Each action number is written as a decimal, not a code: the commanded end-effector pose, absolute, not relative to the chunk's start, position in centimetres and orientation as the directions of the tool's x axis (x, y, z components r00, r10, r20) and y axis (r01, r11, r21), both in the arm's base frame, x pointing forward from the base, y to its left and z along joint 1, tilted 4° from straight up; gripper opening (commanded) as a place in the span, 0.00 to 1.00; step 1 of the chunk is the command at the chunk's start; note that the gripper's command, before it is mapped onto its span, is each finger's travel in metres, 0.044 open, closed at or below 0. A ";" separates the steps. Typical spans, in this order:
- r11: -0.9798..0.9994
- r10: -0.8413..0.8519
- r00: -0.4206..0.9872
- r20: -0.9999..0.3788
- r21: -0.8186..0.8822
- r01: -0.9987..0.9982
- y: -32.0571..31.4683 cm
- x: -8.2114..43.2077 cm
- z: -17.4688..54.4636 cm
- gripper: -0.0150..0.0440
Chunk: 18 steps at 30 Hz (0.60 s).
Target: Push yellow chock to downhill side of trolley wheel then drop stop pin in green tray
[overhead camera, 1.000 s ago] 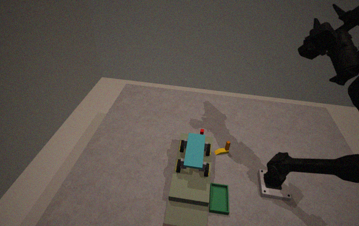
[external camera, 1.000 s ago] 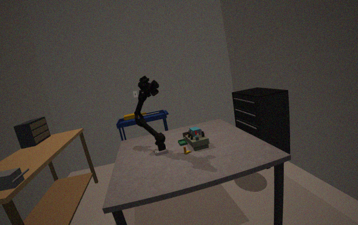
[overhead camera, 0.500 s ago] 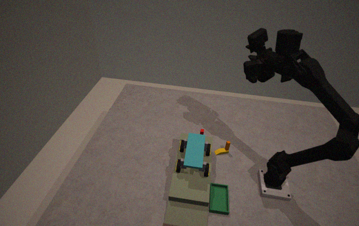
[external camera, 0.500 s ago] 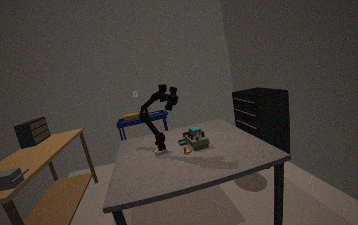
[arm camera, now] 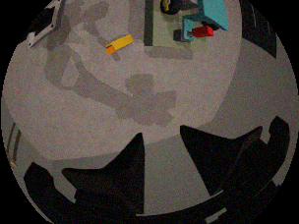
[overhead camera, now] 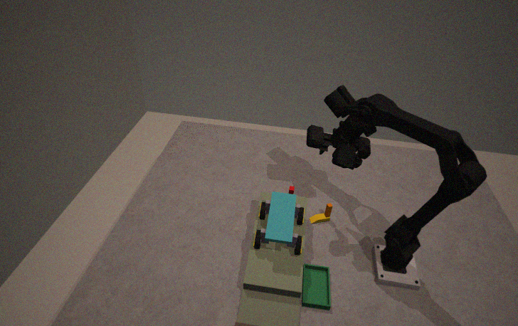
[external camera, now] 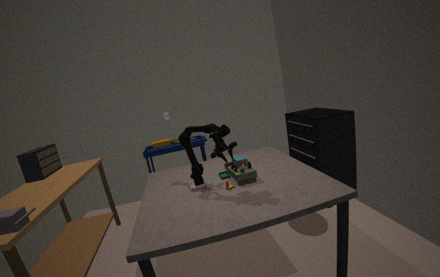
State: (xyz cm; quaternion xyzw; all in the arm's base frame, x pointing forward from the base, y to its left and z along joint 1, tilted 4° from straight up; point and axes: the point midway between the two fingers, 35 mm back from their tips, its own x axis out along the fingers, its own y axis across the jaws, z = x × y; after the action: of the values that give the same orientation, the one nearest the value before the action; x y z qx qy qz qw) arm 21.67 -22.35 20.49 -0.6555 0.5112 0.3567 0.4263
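Note:
The trolley (overhead camera: pixel 281 216) (external camera: pixel 240 159) (arm camera: pixel 215 14), turquoise on black wheels, stands on the olive ramp (overhead camera: pixel 269 271) (external camera: pixel 246 179) (arm camera: pixel 159 41). The red-headed stop pin (overhead camera: pixel 291 189) (arm camera: pixel 204 31) stands at its uphill end. The yellow chock (overhead camera: pixel 319 218) (external camera: pixel 229 187) (arm camera: pixel 122 41) lies on the table beside the ramp, its orange handle upright. The green tray (overhead camera: pixel 316 285) (external camera: pixel 223 176) lies beside the lower part of the ramp. My gripper (external camera: pixel 230 161) (arm camera: pixel 161 133) is partly open and empty, high above the table. Its fingertips are hard to make out in the top view.
The arm's pale base plate (overhead camera: pixel 398 280) (external camera: pixel 198 187) is on the chock's side of the ramp. Away from the table (external camera: pixel 180 213) stand a wooden bench (external camera: pixel 42 185), a blue cart (external camera: pixel 176 146) and a black drawer cabinet (external camera: pixel 332 147).

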 end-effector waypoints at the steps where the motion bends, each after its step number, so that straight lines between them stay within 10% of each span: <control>1: -0.262 -0.103 0.062 -0.993 -0.033 -0.964 -19.3 20.0 14.3 0.58; 18: -0.350 0.047 -0.030 -0.998 0.012 -0.937 -17.4 18.7 11.3 0.58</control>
State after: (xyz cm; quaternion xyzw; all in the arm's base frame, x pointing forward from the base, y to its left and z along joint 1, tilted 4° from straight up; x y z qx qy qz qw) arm 18.81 -17.53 11.97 -0.5659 0.4002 0.5932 0.4095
